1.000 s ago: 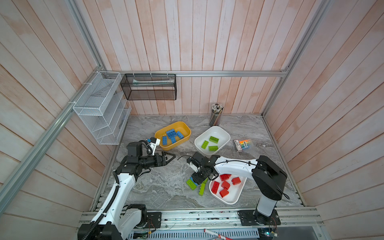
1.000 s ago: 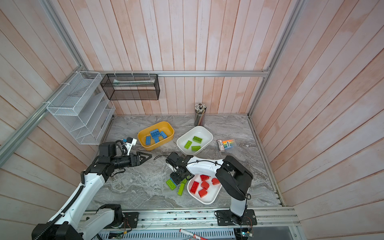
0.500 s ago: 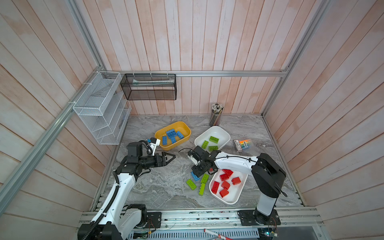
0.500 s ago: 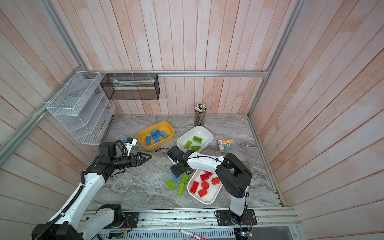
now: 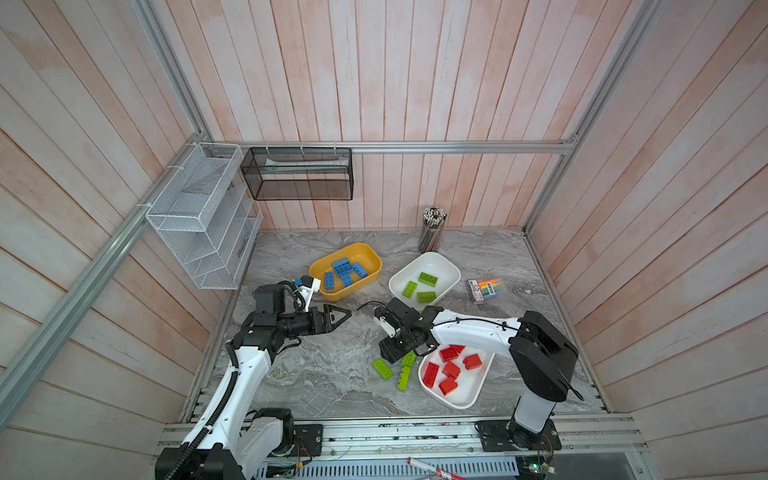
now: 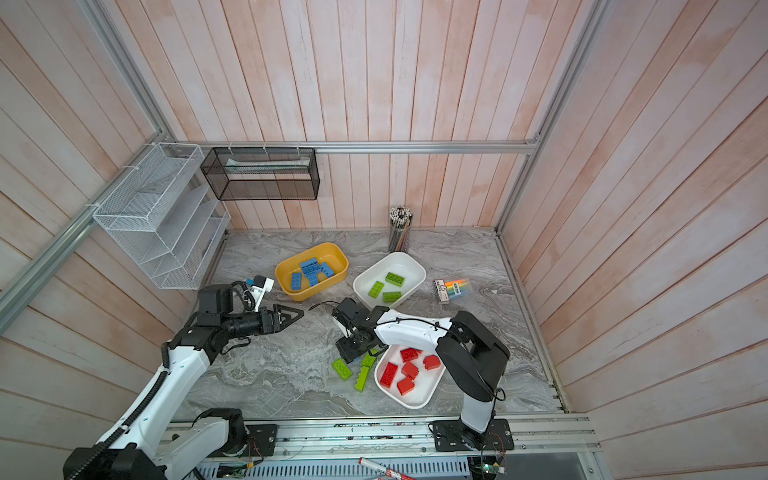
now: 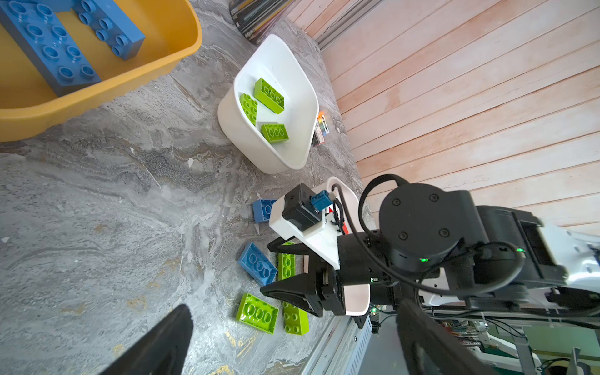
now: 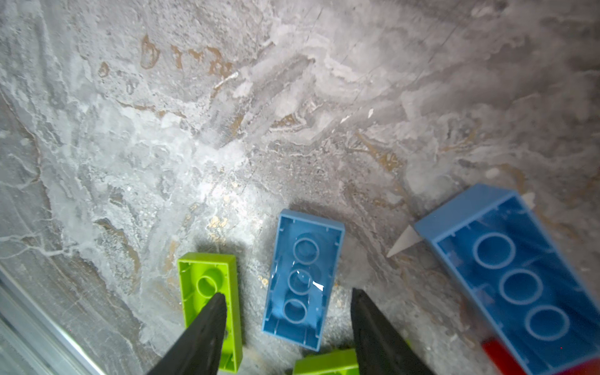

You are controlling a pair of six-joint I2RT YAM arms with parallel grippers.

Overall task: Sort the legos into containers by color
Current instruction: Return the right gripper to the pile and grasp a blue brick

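Right gripper (image 8: 288,293) first: we see its two black fingers (image 8: 207,331) parted and pointing down at the tabletop (image 8: 227,113). They straddle a blue lego (image 8: 303,256) that lies underside up between them, with a gap on either side, so nothing is grasped. One finger crosses in front of a lime green lego (image 8: 194,276) just beside it, and a second blue lego (image 8: 506,276), also underside up, lies near on the opposite side. In both top views this cluster sits just beside the white tub (image 5: 471,392) that holds the red legos (image 5: 451,369). Across the middle, the left gripper (image 5: 343,318) hangs above bare tabletop with its jaws spread wide and empty, near the yellow tub (image 5: 349,293), where the blue legos (image 5: 343,266) lie. Beyond the right gripper, the other white tub (image 5: 432,266) holds three lime green legos (image 5: 427,278), with a pack of markers (image 5: 486,287) beside it and a pencil cup (image 5: 432,232) behind.
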